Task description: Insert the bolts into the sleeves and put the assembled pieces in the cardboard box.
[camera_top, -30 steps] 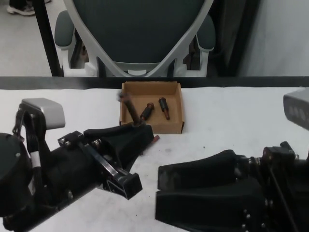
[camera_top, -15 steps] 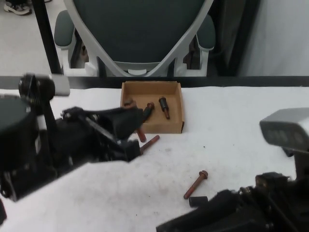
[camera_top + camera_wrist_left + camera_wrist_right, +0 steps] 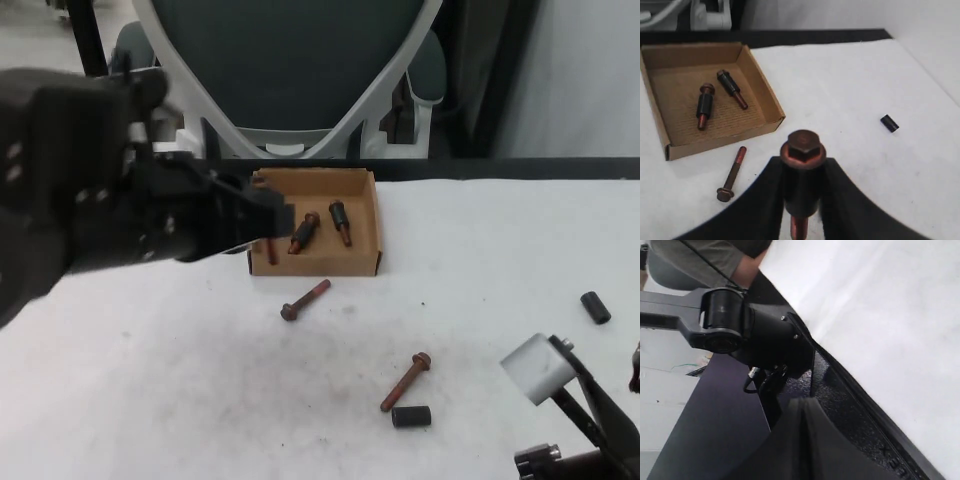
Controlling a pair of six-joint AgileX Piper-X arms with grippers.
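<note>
My left gripper (image 3: 802, 170) is shut on an assembled piece (image 3: 801, 186), a copper bolt in a black sleeve, head toward the camera. In the high view this gripper (image 3: 265, 215) hangs over the left side of the cardboard box (image 3: 362, 262). Two assembled pieces (image 3: 705, 106) (image 3: 731, 89) lie in the box (image 3: 765, 122). A loose bolt (image 3: 305, 298) lies just in front of the box. Another bolt (image 3: 405, 381) and a black sleeve (image 3: 411, 416) lie nearer. A second sleeve (image 3: 595, 306) is at the right. My right gripper (image 3: 802, 432) is shut and holds nothing.
The right arm (image 3: 560, 400) sits low at the near right corner of the white bench. An office chair (image 3: 290, 70) stands behind the bench's dark far edge. In the right wrist view a person's sleeve (image 3: 705, 257) shows beyond the bench edge.
The left arm has sunk slightly and moved forward, bringing the held piece over the box. The right arm has drawn back to the near right, uncovering a bolt and two sleeves.
</note>
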